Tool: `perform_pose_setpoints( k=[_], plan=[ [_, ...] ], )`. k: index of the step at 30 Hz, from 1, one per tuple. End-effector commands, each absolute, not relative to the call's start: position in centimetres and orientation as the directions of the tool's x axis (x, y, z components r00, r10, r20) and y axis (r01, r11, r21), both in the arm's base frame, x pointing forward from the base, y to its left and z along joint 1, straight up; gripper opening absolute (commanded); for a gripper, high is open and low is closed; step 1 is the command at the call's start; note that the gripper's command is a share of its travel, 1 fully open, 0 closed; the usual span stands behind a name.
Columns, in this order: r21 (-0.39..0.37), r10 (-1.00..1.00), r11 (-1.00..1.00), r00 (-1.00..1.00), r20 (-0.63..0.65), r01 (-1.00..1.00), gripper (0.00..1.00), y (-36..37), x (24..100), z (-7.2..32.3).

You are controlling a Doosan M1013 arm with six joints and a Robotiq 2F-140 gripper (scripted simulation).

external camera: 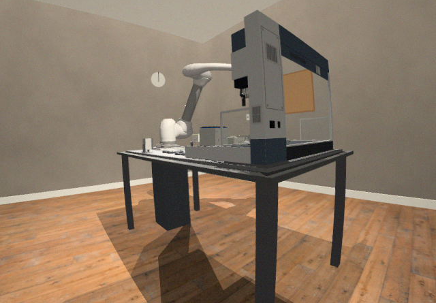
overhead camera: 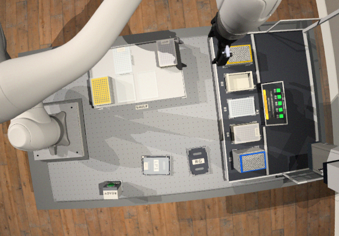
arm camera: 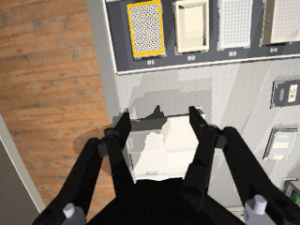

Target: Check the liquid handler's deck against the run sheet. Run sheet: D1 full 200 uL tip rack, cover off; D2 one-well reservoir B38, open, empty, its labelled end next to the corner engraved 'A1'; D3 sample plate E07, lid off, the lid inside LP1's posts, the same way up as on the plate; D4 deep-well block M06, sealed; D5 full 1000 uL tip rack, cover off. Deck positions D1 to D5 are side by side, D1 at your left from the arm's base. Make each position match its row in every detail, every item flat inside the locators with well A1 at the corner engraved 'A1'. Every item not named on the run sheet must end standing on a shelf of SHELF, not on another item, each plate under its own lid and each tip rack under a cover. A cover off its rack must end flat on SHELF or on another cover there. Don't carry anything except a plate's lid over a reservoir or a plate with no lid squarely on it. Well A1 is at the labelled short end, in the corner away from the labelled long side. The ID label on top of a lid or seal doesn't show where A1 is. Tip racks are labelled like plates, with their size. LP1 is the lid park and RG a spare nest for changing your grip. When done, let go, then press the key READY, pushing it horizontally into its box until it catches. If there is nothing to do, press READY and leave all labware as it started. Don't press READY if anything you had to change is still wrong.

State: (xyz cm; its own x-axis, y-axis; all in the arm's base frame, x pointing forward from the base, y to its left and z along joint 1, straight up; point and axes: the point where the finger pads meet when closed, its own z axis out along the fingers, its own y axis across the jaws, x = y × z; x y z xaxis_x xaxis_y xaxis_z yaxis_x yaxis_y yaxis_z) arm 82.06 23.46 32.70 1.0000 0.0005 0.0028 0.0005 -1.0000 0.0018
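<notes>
My gripper (overhead camera: 222, 54) hangs high over the near edge of the deck beside D1, open and with nothing between the fingers. D1 holds a yellow-framed tip rack (overhead camera: 239, 53) with its cover off, also seen in the wrist view (arm camera: 146, 29). D2 holds an open cream reservoir (overhead camera: 239, 81). D3 holds a white well plate (overhead camera: 241, 107) without a lid. D4 holds a deep-well block (overhead camera: 245, 132). D5 holds a blue-framed tip rack (overhead camera: 252, 160) with its cover off. A lid lies in LP1 (overhead camera: 155, 165). The READY key (overhead camera: 110, 189) is at the table's front.
SHELF (overhead camera: 136, 71) carries a yellow tip rack (overhead camera: 101, 90), a white plate (overhead camera: 122, 60), a grey rack (overhead camera: 166, 53) and two flat translucent covers (overhead camera: 125, 88) (overhead camera: 148, 85). The RG nest (overhead camera: 198, 161) stands beside LP1. The handler's frame and head (external camera: 267, 92) rise over the deck.
</notes>
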Motion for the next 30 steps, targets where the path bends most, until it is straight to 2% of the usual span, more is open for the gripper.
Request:
perform_pose_setpoints(
  k=[1,30],
  plan=[
    [0.001,0.001,-1.000,1.000,0.005,0.001,0.66,22.2,82.0,32.8],
    [0.001,0.000,-1.000,1.000,0.005,0.000,0.66,10.8,81.8,32.9]
  ],
)
